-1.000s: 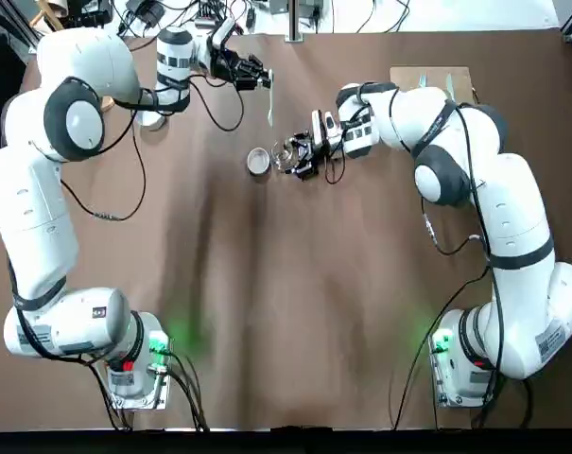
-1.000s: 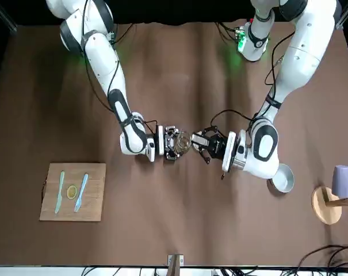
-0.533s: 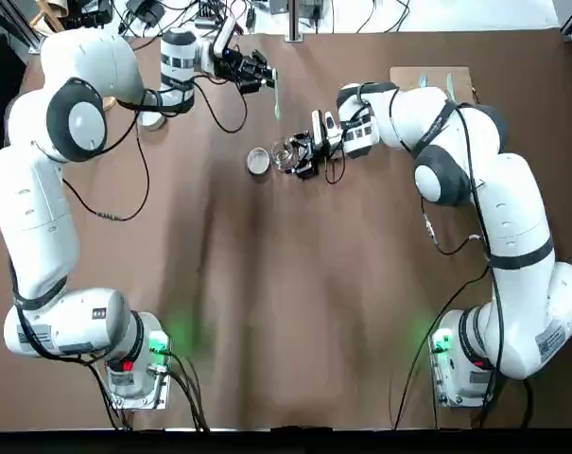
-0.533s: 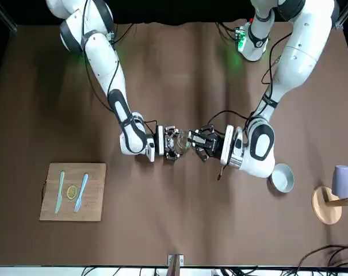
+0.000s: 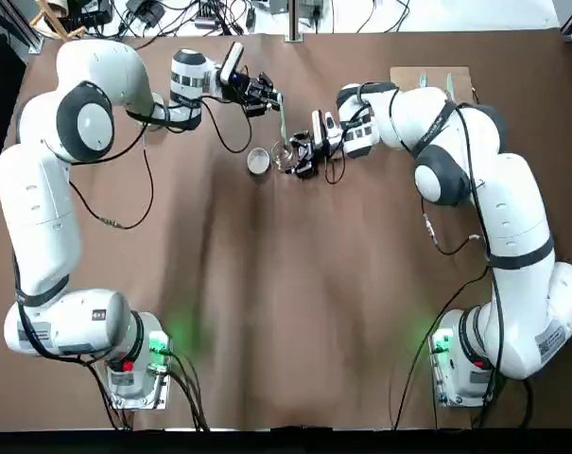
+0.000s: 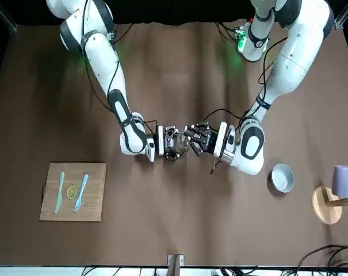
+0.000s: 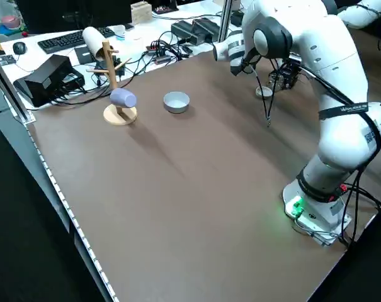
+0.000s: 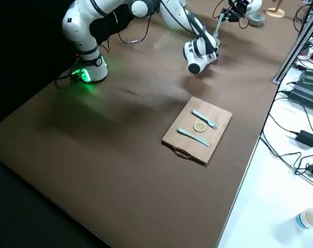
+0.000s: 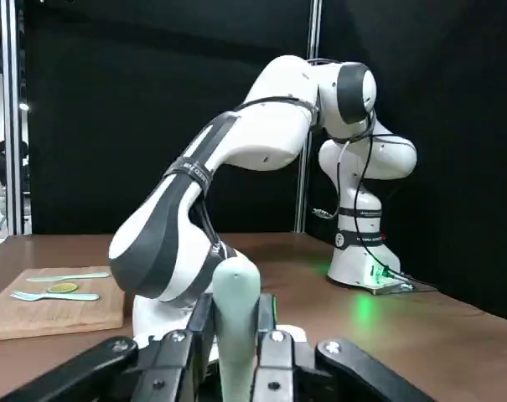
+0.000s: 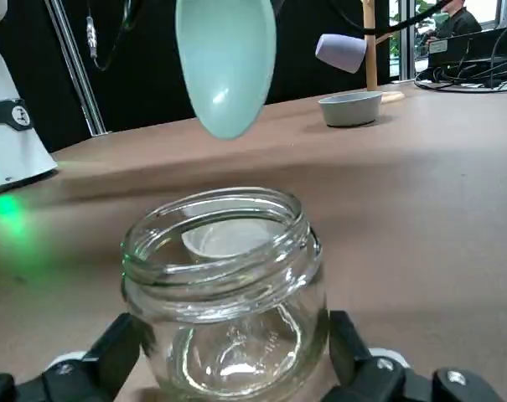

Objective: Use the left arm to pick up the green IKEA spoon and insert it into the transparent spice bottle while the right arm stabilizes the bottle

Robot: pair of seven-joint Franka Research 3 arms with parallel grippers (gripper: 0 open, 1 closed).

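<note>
The transparent spice bottle [image 10: 226, 295] stands upright and open on the brown table, also seen from above [image 5: 286, 150]. My right gripper [image 10: 230, 373] is shut on the bottle, one finger on each side of it. My left gripper [image 5: 273, 97] is shut on the handle of the green IKEA spoon [image 5: 283, 121]. The spoon points down toward the bottle. In the right wrist view the spoon's bowl [image 10: 226, 65] hangs just above the bottle's mouth, outside the glass. The left wrist view shows the spoon handle [image 9: 236, 322] upright between the fingers.
A round grey cap [image 5: 258, 161] lies just left of the bottle. A wooden board [image 6: 75, 191] with a turquoise fork and knife sits on the right arm's side. A grey bowl [image 6: 282, 177] and a lavender cup [image 6: 341, 179] on a wooden stand sit on the left arm's side.
My left gripper has carried the spoon toward the bottle, bringing its bowl from off to the side to just above the mouth. The right gripper and bottle have stayed put.
</note>
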